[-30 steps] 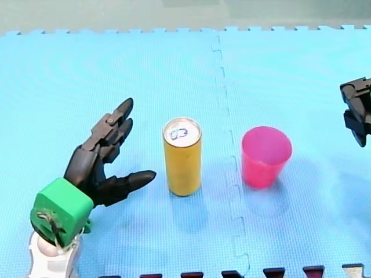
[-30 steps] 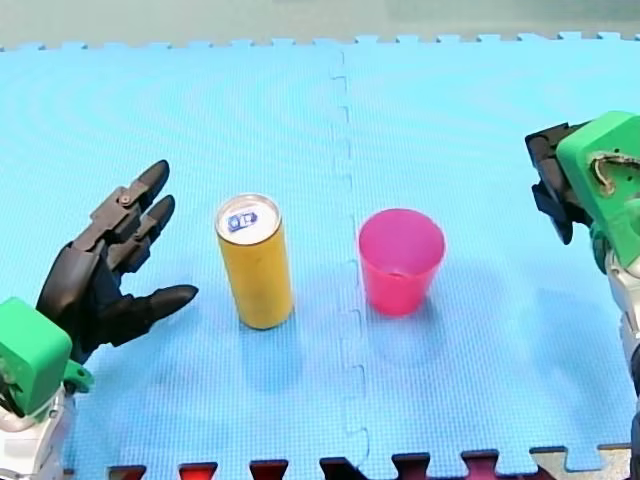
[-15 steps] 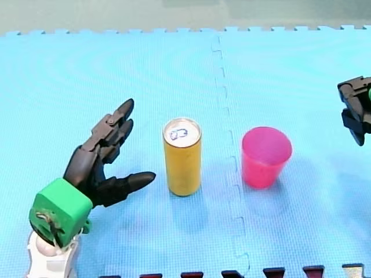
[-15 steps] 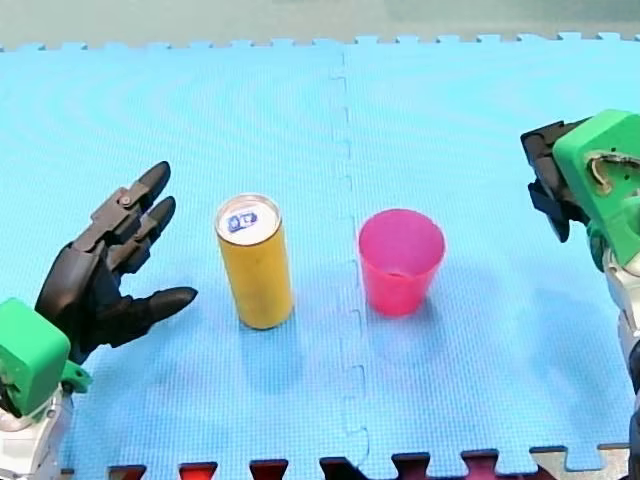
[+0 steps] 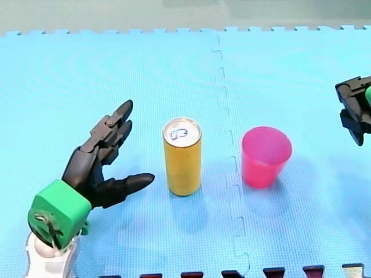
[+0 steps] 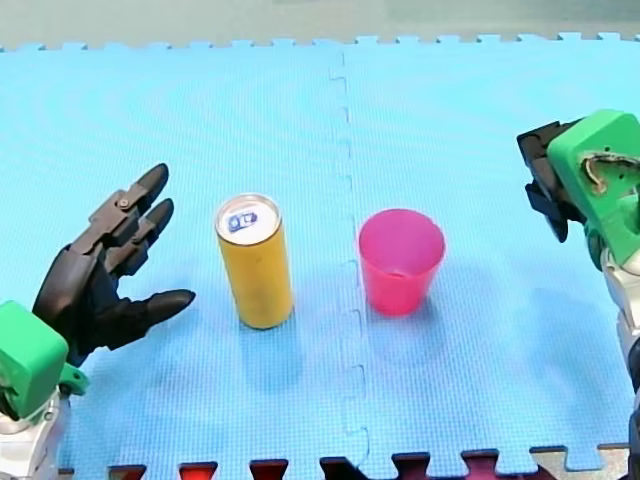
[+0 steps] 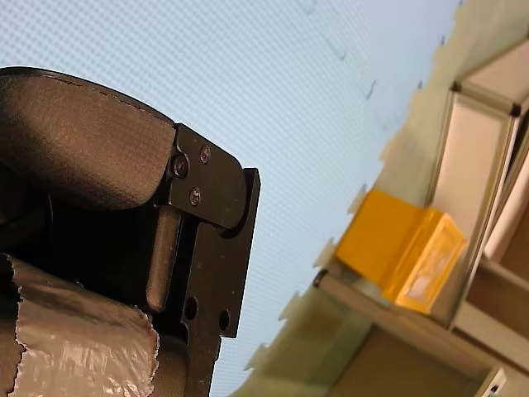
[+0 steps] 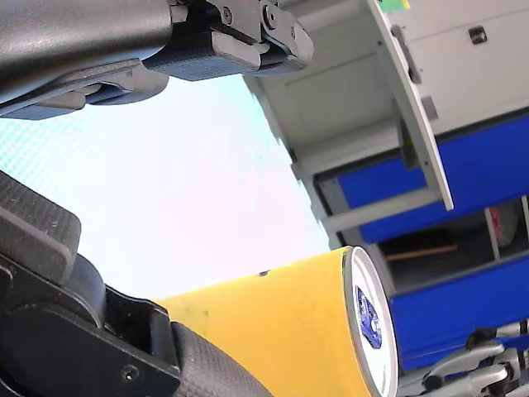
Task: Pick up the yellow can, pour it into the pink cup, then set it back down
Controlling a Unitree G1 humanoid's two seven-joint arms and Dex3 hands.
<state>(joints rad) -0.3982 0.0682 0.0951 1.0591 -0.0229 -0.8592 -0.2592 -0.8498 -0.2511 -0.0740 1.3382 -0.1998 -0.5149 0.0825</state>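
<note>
Yellow can [image 5: 182,157] upright, untouched; pink cup [image 5: 265,156] at its 3 o'clock. Left hand [image 5: 95,165] released, empty, at can's 9 o'clock. Right hand [image 6: 547,190] past cup, empty, open or closed cannot tell. Grasp, pour, return pending.

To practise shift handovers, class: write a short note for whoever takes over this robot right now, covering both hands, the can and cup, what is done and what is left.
Left hand: open, just left of the can, not touching it.
Right hand: at the right side of the mat, away from the cup.
Can stands upright on the mat; cup upright to its right, apart.
Done: nothing, can not yet grasped.
Left: grasp can, pour into cup, set can down.
</note>
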